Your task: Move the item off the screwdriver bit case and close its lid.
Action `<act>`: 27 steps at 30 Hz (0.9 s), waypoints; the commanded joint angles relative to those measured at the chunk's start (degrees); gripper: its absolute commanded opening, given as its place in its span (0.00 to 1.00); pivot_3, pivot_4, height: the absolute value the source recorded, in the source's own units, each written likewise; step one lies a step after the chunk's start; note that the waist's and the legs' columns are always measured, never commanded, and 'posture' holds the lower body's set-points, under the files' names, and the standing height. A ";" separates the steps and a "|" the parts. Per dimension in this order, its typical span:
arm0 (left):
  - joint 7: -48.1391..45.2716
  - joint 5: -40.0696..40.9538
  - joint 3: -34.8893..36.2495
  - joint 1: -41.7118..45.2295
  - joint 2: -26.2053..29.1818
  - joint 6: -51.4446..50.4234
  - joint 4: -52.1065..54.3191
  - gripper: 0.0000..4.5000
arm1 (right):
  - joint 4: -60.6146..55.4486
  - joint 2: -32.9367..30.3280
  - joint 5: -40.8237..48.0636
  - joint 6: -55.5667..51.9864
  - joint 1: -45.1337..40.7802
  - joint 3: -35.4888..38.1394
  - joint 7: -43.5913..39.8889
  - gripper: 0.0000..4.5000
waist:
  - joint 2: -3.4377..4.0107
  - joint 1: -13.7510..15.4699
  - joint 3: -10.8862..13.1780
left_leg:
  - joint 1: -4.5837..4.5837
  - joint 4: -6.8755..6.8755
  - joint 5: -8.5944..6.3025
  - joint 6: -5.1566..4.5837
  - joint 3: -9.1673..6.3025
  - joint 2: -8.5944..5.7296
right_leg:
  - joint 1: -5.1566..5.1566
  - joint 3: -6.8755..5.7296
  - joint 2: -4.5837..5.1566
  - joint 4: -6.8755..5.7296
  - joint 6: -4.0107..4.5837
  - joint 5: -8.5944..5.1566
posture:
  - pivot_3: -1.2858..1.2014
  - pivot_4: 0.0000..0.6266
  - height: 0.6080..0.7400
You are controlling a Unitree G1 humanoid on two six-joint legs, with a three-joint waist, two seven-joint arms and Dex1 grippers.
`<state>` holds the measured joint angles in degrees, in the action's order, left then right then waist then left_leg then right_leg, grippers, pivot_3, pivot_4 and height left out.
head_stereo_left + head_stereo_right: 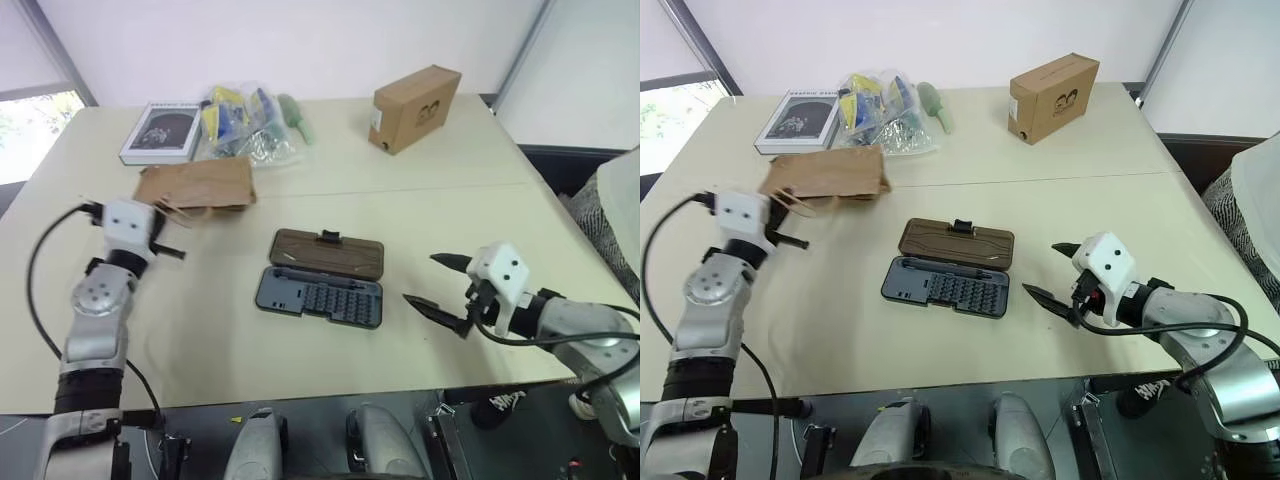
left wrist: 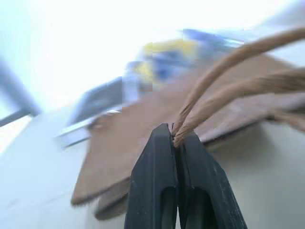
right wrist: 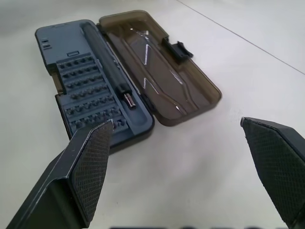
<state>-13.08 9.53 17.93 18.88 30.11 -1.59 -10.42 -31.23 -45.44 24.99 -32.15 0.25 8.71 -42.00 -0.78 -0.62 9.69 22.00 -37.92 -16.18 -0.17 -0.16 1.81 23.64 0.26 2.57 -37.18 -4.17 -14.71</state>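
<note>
While pinched by left fingers (image 2: pixel 174 143), twisted paper handles (image 2: pixel 224 90); ribbed right fingers (image 3: pixel 93 162) wide, empty.

Two head eyes look down over the same counter (image 1: pixel 420 200). Each wrist camera looks closely along its own claw.

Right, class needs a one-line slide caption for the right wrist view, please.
Open right tool poised before the screwdriver bit case, its smoky lid lying flat open on the table.
</note>
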 commanded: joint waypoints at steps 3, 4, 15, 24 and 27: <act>8.44 2.15 8.70 6.59 2.79 -6.27 -2.22 0.01 | 1.70 0.29 -0.53 1.95 -3.19 -1.52 -1.36 1.00 | -0.11 -0.02 0.06 | 0.02 0.00 0.00 0.00 -0.04 0.00 | 0.00 -0.06 -0.01 0.00 0.00 0.00 | 0.52 0.24 1.00; 9.21 2.13 9.48 7.72 3.41 -6.62 -3.75 0.01 | 1.97 0.37 -0.60 2.07 -3.52 -1.83 -1.48 1.00 | -0.11 0.00 0.06 | 0.02 0.00 0.00 0.00 -0.03 -0.01 | 0.00 -0.06 -0.01 0.01 0.00 0.00 | 0.52 0.24 1.00; 9.29 -2.23 6.62 18.41 9.27 2.82 -27.58 0.01 | 1.34 1.61 -1.06 2.08 -3.86 -3.08 -1.26 1.00 | -0.14 0.14 0.05 | 0.06 0.00 0.01 0.02 -0.07 -0.04 | -0.01 -0.17 0.07 0.03 0.00 0.00 | 0.52 0.24 1.00; 8.90 -2.91 5.34 22.13 10.26 9.67 -37.66 0.01 | -0.73 1.63 -0.86 1.51 -1.53 -2.01 -0.22 1.00 | -0.14 0.00 0.05 | 0.07 0.00 0.01 0.02 -0.09 -0.04 | -0.01 -0.22 0.08 0.02 0.00 0.01 | 0.52 0.24 1.00; 8.74 -2.18 6.20 21.36 10.73 10.25 -36.89 0.14 | -1.21 1.63 -0.70 1.42 -0.92 -1.81 0.11 1.00 | -0.14 0.00 0.05 | 0.07 -0.01 0.01 0.02 -0.10 -0.03 | 0.00 -0.23 0.08 0.01 0.00 0.01 | 0.52 0.24 1.00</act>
<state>-4.07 6.81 23.33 40.23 39.27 7.28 -48.79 -29.83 -43.91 23.77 -31.00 -0.62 5.11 -42.20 -0.92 -0.62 9.74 22.07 -37.92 -16.17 -0.15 -0.25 1.78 23.63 0.03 2.66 -37.17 -4.17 -14.70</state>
